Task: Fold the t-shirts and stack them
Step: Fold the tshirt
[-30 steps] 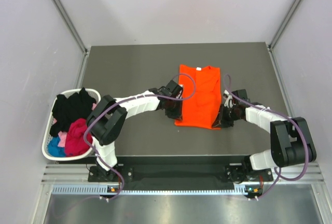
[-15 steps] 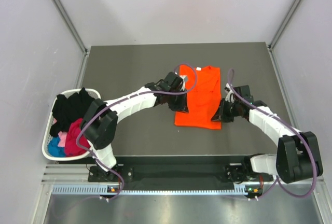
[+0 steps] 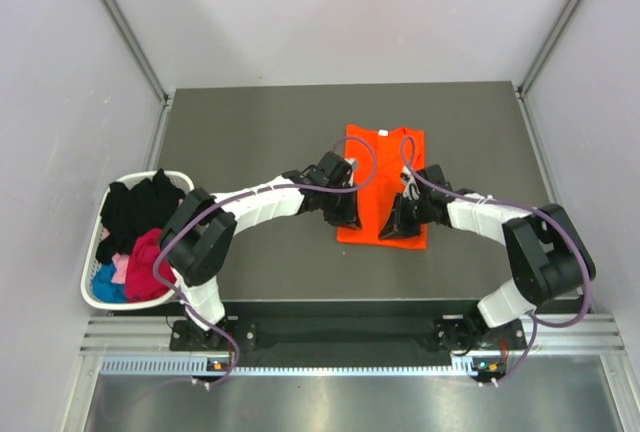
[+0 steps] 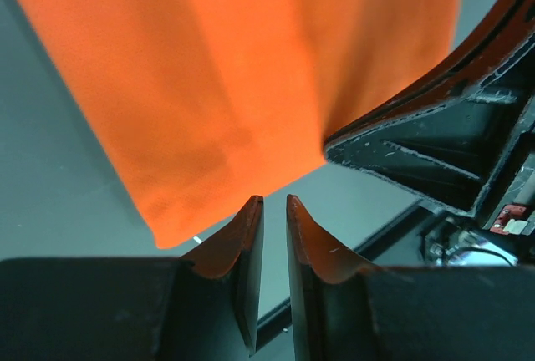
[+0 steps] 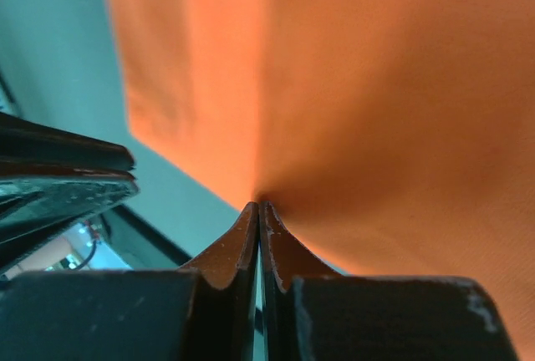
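A bright orange t-shirt [image 3: 385, 167] lies folded into a long strip on the dark table [image 3: 250, 142]. My right gripper [image 3: 391, 227] is at its near hem and is shut just above the orange cloth [image 5: 376, 85], with nothing in its fingertips [image 5: 251, 215]. My left gripper [image 3: 352, 217] is at the shirt's near left corner [image 4: 251, 68], with its jaws a narrow gap apart and nothing between them. The right gripper's body [image 4: 435, 144] shows close by in the left wrist view. Black [image 3: 140, 207], magenta [image 3: 148, 262] and blue [image 3: 108, 280] shirts lie in a basket.
A white laundry basket [image 3: 92, 297] stands at the table's left edge. Grey walls enclose the table on three sides. The table's near edge [image 3: 330, 300] lies just in front of both grippers.
My right gripper has moved left along the shirt's near hem, leaving the cloth in place. My left gripper went away from me and came back to the near left corner.
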`<state>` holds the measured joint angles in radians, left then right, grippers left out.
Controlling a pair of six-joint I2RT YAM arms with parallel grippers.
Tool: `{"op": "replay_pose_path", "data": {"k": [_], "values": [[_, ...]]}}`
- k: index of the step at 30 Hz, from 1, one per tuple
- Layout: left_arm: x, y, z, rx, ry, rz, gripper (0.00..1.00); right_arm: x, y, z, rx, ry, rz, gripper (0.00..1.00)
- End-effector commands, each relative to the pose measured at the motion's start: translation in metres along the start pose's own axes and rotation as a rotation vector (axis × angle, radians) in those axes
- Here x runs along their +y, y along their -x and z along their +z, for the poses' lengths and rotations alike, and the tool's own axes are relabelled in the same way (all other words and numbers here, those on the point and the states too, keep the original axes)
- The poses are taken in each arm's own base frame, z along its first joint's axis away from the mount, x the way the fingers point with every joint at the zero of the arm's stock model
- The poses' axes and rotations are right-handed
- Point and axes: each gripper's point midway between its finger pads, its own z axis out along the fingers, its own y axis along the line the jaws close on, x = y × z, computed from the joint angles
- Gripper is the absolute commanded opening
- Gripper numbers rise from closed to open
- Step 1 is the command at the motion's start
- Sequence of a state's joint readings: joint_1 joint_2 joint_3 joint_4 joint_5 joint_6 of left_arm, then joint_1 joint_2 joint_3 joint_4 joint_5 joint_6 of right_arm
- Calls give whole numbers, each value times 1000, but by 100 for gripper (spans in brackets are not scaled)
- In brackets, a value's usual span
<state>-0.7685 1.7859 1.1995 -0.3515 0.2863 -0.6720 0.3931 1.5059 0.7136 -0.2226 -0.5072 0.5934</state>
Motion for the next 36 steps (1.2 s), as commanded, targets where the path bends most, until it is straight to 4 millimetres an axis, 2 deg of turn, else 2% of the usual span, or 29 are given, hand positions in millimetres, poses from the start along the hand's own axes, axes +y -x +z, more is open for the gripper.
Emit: {"op": "replay_pose_path", "data": {"k": [1, 3, 8, 11, 13, 17, 20, 22, 24, 27, 28, 29, 30, 36], "values": [[17, -4, 12, -8, 62, -14, 22, -6, 3, 10, -16, -23, -34, 1], [26, -8, 15, 2, 93, -16, 22, -10, 4, 9, -25, -42, -47, 0], [23, -8, 15, 10, 89, -29, 22, -10, 9, -1, -55, -78, -57, 1], [14, 1, 9, -10, 79, -28, 22, -2, 14, -10, -68, -75, -63, 1], [2, 8, 0, -34, 49, -11, 23, 2, 16, -20, -82, -90, -78, 4], [-2, 13, -16, -51, 44, -5, 25, -16, 15, -34, -104, -190, -74, 6], [-2, 13, -30, -59, -10, -23, 34, -27, 10, -40, -97, -224, -50, 7], [9, 8, -33, -53, 5, -36, 37, -37, 6, -48, -118, -261, 21, 19], [20, 9, -39, -60, 31, -53, 38, -50, 2, -58, -158, -276, 99, 20], [34, 3, -42, -53, 70, -69, 40, -58, -6, -66, -213, -270, 215, 31], [36, 3, -42, -60, 70, -80, 53, -58, -8, -67, -229, -267, 259, 35], [42, -2, -40, -57, 79, -96, 59, -61, -8, -68, -245, -271, 281, 35], [44, -3, -39, -66, 79, -109, 59, -62, -10, -69, -263, -268, 292, 35], [50, -6, -28, -116, 48, -205, 55, -80, -9, -75, -331, -339, 379, 35]]}}
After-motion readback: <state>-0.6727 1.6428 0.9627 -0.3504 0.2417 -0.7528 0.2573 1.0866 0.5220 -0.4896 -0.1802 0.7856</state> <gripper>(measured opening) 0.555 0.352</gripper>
